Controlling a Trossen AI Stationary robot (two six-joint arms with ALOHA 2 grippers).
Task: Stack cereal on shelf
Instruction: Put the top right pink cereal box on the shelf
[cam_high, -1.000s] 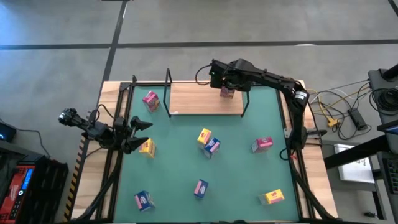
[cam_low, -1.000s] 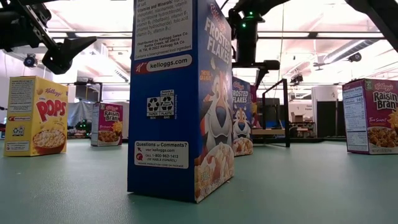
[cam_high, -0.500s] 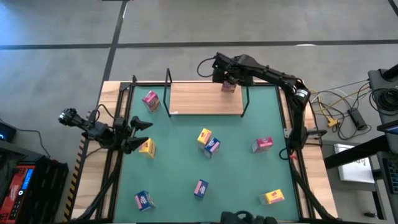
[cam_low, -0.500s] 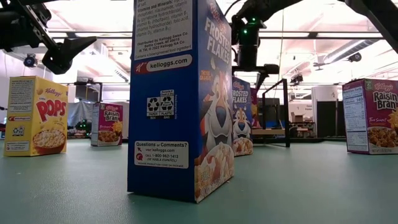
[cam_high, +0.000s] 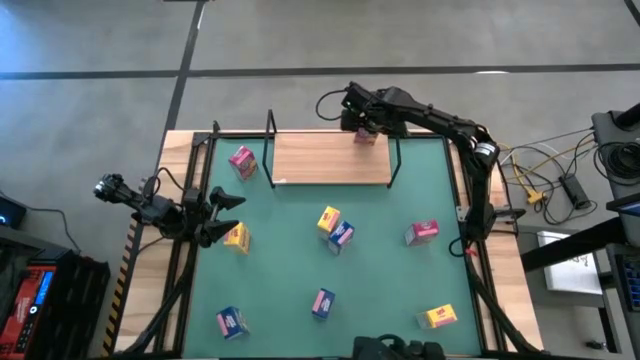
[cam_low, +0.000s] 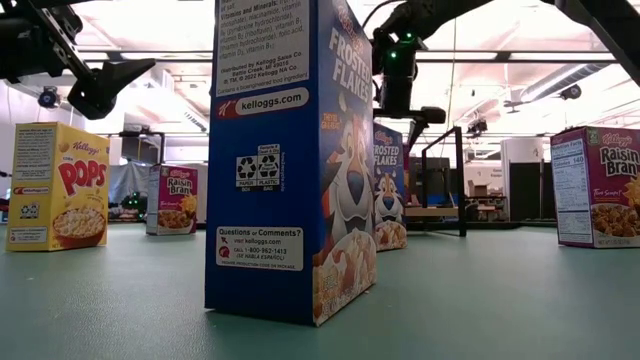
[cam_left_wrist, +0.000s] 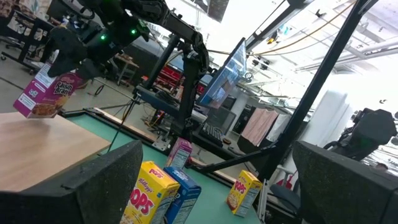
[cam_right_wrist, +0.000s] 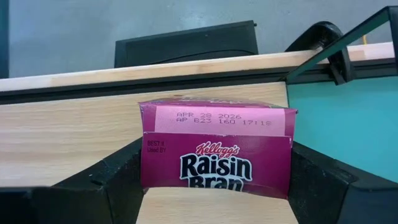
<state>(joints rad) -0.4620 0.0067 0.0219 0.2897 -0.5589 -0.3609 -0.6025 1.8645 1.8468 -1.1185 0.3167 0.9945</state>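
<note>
My right gripper (cam_high: 364, 124) is shut on a pink Raisin Bran box (cam_high: 366, 137) over the far right corner of the light-wood shelf board (cam_high: 325, 160). The left wrist view shows that box (cam_left_wrist: 45, 93) tilted under the dark gripper, above the board's far part. My left gripper (cam_high: 228, 214) waits open at the table's left edge, beside a yellow box (cam_high: 237, 237) standing on the green mat. Several more boxes stand on the mat: a pink one (cam_high: 242, 161) left of the shelf, a yellow (cam_high: 328, 219) and blue (cam_high: 341, 235) pair at the centre, and another pink one (cam_high: 421, 232) to the right. My right gripper (cam_right_wrist: 215, 158) pinches the pink box between its two fingers, one on each narrow side (cam_right_wrist: 145, 167), near the dated top flap (cam_right_wrist: 221, 118). The fingers come from above, slanting toward the far edge. The box hangs tilted; I cannot tell whether its lower edge touches the board.
Thin black uprights (cam_high: 271, 135) (cam_high: 396, 160) frame the board. Near the table's front stand two blue boxes (cam_high: 323, 302) (cam_high: 232, 321) and a yellow one (cam_high: 440, 317). The board's left and middle parts lie bare. A large blue Frosted Flakes box (cam_low: 290, 160) fills the low view.
My right gripper has carried the pink box a short way toward the table's far edge, over the board's far right corner, staying shut on it. The left arm and the other boxes have kept still.
</note>
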